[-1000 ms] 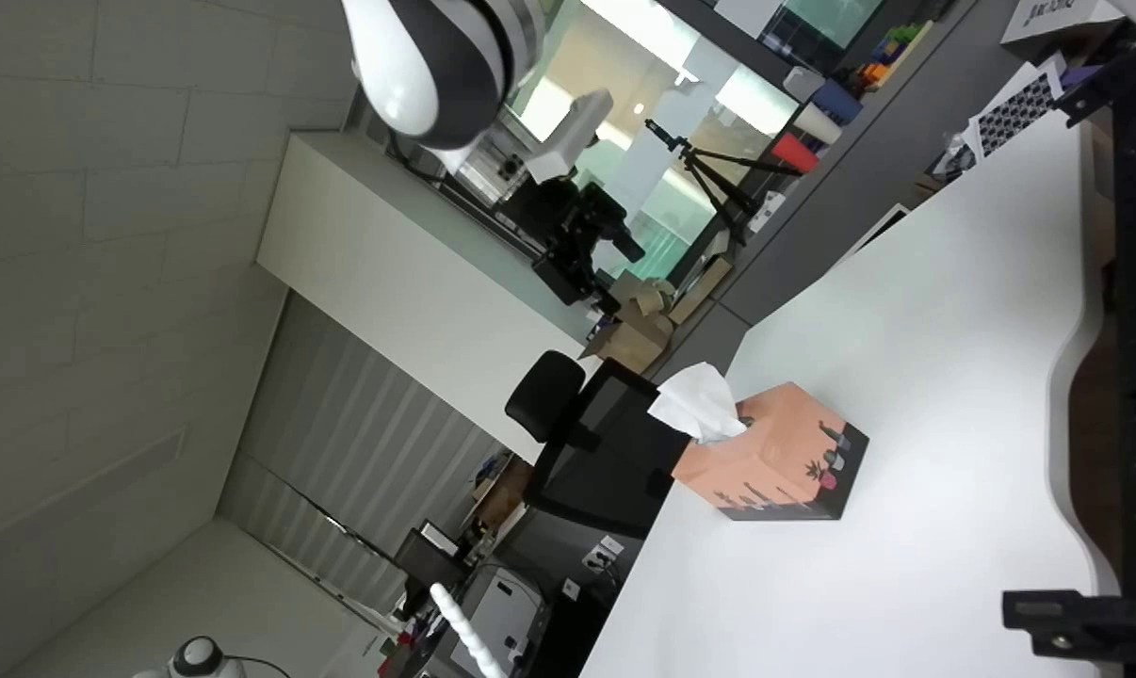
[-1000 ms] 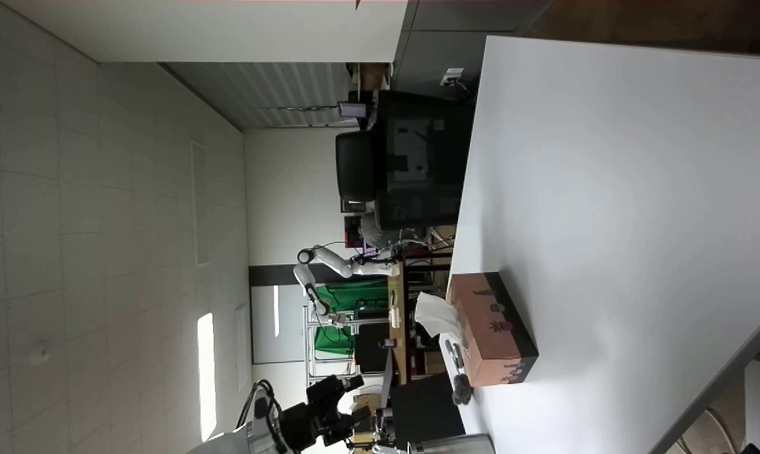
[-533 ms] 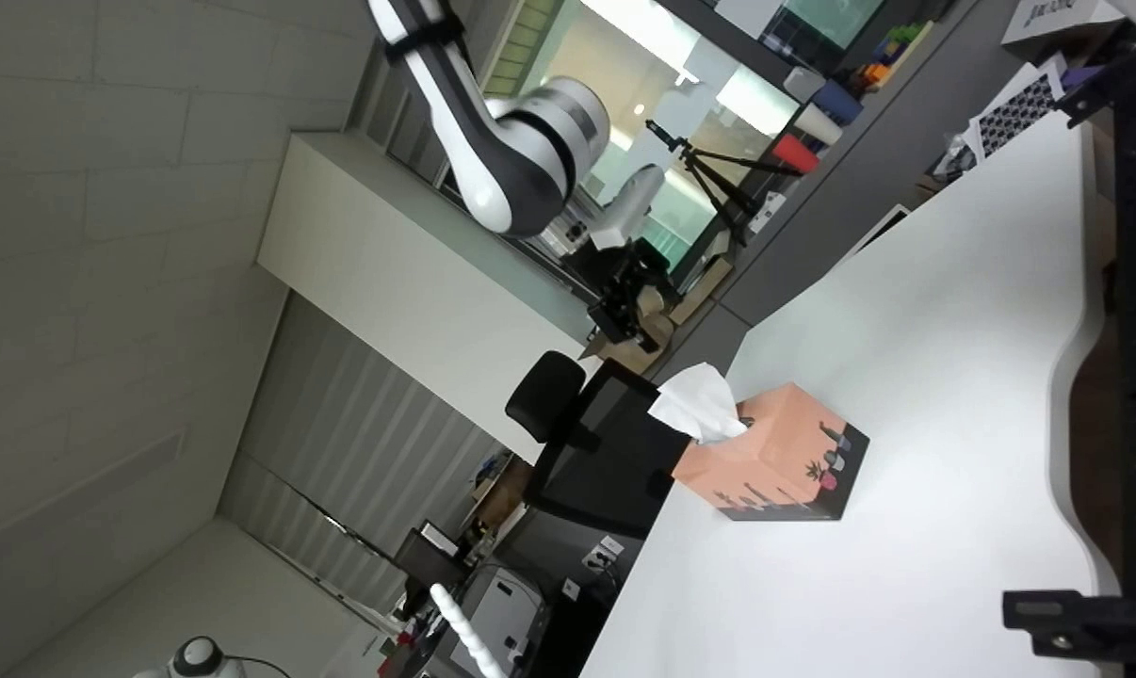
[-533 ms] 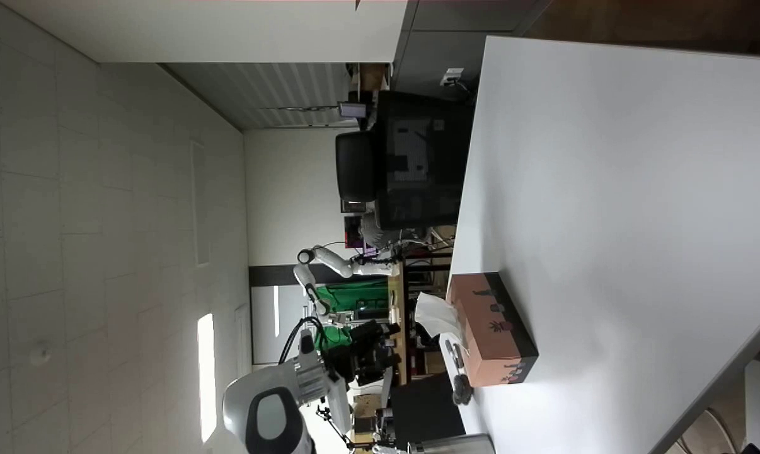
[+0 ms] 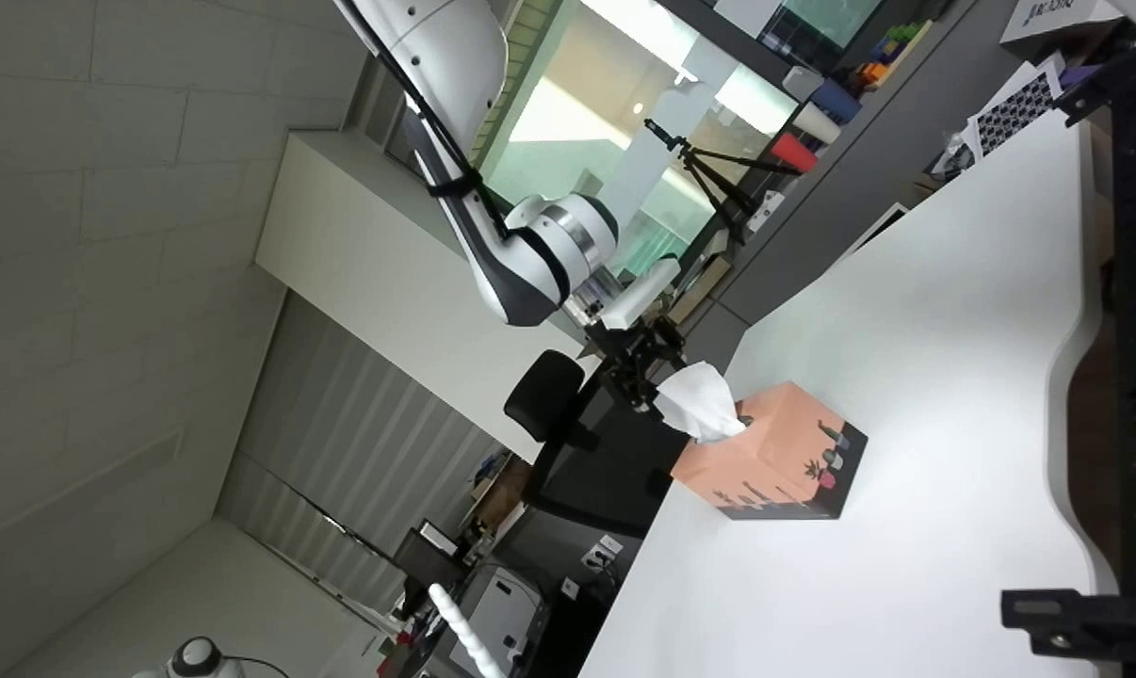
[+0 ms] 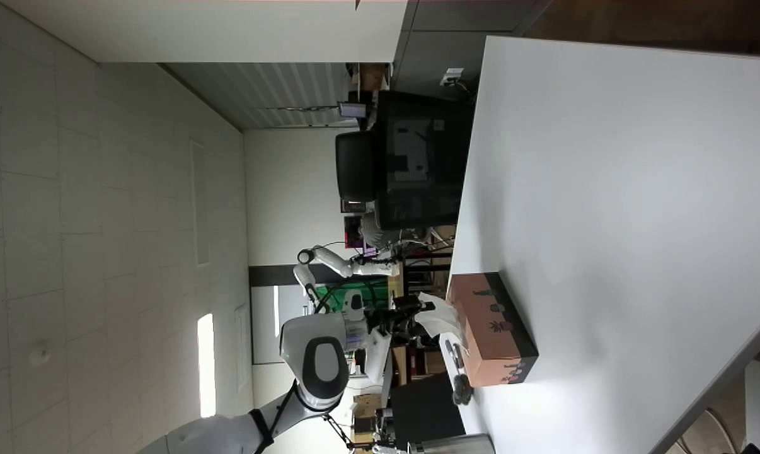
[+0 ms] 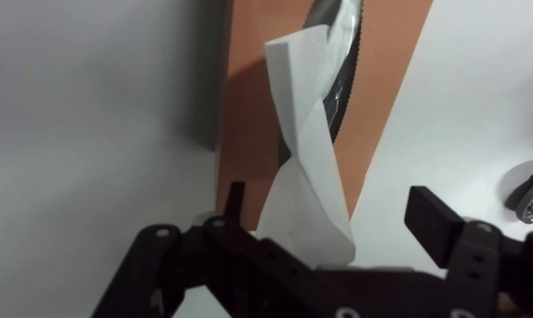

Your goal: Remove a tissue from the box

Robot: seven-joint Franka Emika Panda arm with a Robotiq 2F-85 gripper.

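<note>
The hand (image 7: 330, 204) has its jaws spread to left and right of the tissue (image 5: 698, 403), which pokes from the box (image 5: 783, 460). This looks like lining up; next likely comes a pinch, then a pull.

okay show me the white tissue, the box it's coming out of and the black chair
White tissue (image 7: 311, 148): in the wrist view, on its creased middle.
Tissue box (image 6: 486, 318): in an exterior view, on its printed long side.
Black chair (image 5: 606, 469): in an exterior view, on its backrest.
</note>
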